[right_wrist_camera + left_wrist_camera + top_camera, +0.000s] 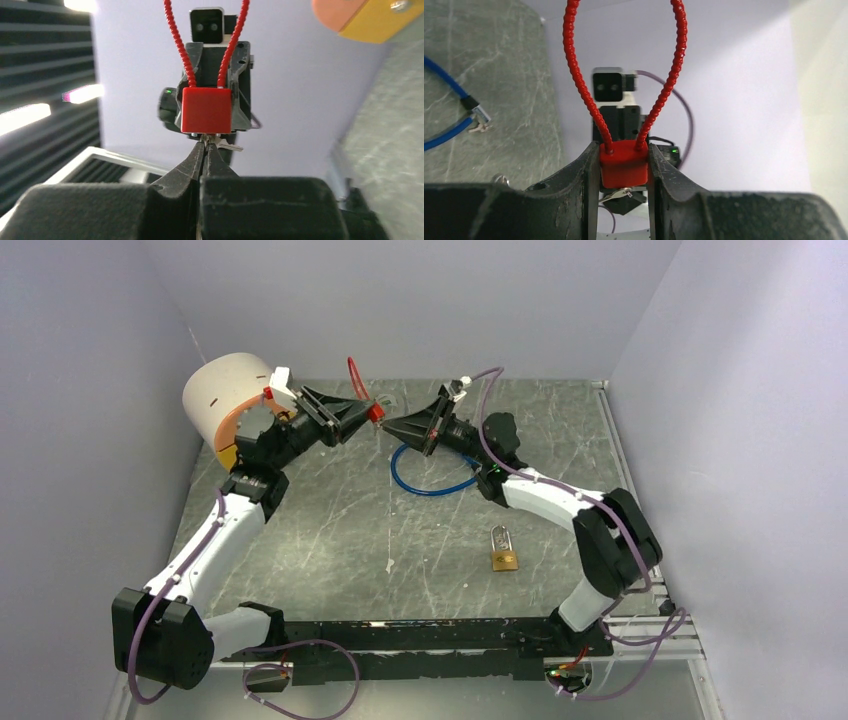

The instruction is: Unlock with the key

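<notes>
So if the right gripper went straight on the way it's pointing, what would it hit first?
The red square padlock body with the beaded cable loop, clamped in the left gripper. The right gripper, shut on a small silver key, points at its underside, seemingly almost touching.

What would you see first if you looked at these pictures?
The bright red lock with its looped red cable, held up in the air by the left gripper. At its bottom end, the right gripper pinches a small silver key. A brass padlock and a blue cable loop lie on the table.
</notes>
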{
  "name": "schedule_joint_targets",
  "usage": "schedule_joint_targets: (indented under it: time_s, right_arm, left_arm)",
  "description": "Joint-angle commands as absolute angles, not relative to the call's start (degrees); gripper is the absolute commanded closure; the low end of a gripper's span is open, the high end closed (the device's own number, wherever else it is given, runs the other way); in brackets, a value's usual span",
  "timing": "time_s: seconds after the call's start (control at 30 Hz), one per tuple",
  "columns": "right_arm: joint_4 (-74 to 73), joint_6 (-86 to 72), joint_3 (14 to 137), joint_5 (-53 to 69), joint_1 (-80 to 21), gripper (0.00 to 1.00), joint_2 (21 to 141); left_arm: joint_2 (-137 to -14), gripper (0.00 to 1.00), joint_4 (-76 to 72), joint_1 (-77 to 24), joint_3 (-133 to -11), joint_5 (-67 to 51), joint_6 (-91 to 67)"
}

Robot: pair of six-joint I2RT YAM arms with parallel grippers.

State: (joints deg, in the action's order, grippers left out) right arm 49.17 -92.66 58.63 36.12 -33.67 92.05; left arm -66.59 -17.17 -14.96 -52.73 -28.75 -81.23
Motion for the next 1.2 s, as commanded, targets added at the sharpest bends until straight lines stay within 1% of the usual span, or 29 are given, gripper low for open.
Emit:
schedule_joint_targets:
  time_s: [0.0,0.1,0.2,0.23,0.3,0.33,0.43,0.47,0.57,0.63,0.7,0.77,0.83,0.97,1.0,1.17]
  right_arm:
    - [76.51,-115.99,56.04,32.49,-33.90,1.00,95.05]
    - [79.43,-120.61,56.60,31.34,-34.10,1.00,95.88]
    - [80.79,-121.81,57.95,32.10,-33.75,1.00,96.24]
    - [80.50,-121.03,57.91,32.97,-32.96,0.91,96.12]
    - [80.82,-119.62,55.99,33.99,-31.07,0.63,95.25]
    - [81.46,-118.13,54.64,34.77,-29.88,0.53,94.59]
    - [76.13,-110.76,50.18,38.31,-26.04,0.40,90.38]
    - [73.48,-107.65,49.21,39.42,-24.94,0.37,88.47]
    - [60.24,-93.90,49.87,43.39,-22.58,0.34,83.29]
    - [45.32,-77.96,53.49,44.29,-22.42,0.33,79.59]
    - [27.10,-61.97,59.34,42.00,-23.19,0.32,76.95]
    - [11.18,-48.30,66.69,37.02,-25.23,0.31,75.53]
    - [-1.17,-39.09,73.99,31.04,-28.52,0.27,75.57]
    - [-10.44,-30.44,85.01,21.54,-35.02,0.25,78.81]
    - [-12.93,-28.14,90.07,17.10,-37.93,0.25,81.86]
    - [-21.28,-25.20,102.24,8.54,-42.28,0.26,88.62]
  left_arm:
    - [-65.32,0.98,-29.12,-15.53,-54.05,-31.29,-83.83]
    - [-65.70,0.97,-31.62,-15.56,-54.03,-31.45,-84.59]
    - [-65.94,0.97,-32.27,-15.53,-54.05,-31.24,-85.28]
    - [-65.92,0.97,-32.07,-15.49,-54.01,-31.05,-85.28]
    - [-66.09,0.97,-31.09,-15.43,-54.45,-30.89,-84.50]
    - [-66.09,0.98,-30.15,-15.42,-54.86,-30.94,-83.72]
    - [-65.86,0.97,-24.47,-15.30,-56.88,-30.87,-79.62]
    - [-65.67,0.98,-23.26,-15.25,-57.66,-30.79,-78.02]
    - [-65.12,0.97,-19.20,-15.28,-59.40,-30.13,-71.17]
    - [-64.68,0.98,-17.15,-15.29,-60.32,-30.33,-65.10]
    - [-63.98,0.98,-14.54,-15.27,-61.60,-30.67,-55.32]
    - [-63.44,0.98,-10.13,-15.29,-63.49,-31.12,-45.87]
    - [-62.98,0.98,-5.71,-15.24,-65.45,-31.55,-36.97]
    - [-62.14,0.97,-2.86,-15.28,-66.58,-32.84,-25.86]
    - [-61.54,0.98,-4.02,-15.29,-65.95,-33.36,-22.86]
    - [-60.73,0.97,-5.81,-15.27,-64.25,-34.58,-18.58]
